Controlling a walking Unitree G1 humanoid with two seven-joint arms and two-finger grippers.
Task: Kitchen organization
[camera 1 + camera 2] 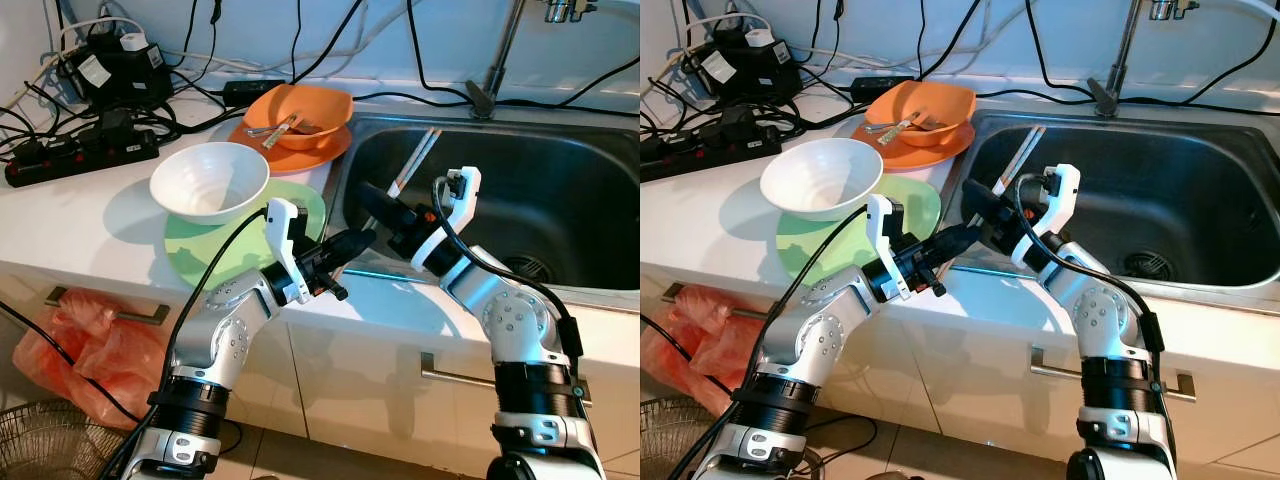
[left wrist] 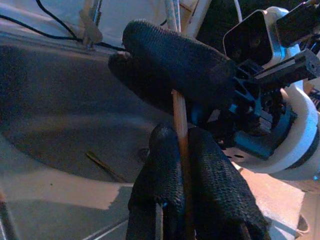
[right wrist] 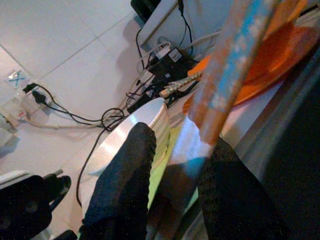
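L gripper (image 2: 182, 150) clamps thin wooden chopsticks (image 1: 410, 165) at steel sink (image 1: 560, 190) rim; R gripper (image 1: 372, 205) fingers around them. L wrist cam: woven pads (image 2: 215, 175).

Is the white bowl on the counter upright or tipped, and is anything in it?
Upright and empty: the white bowl sits mouth-up on the green plate, its bare inside showing.

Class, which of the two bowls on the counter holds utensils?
The orange bowl, on the orange plate beside the sink; the white bowl is empty.
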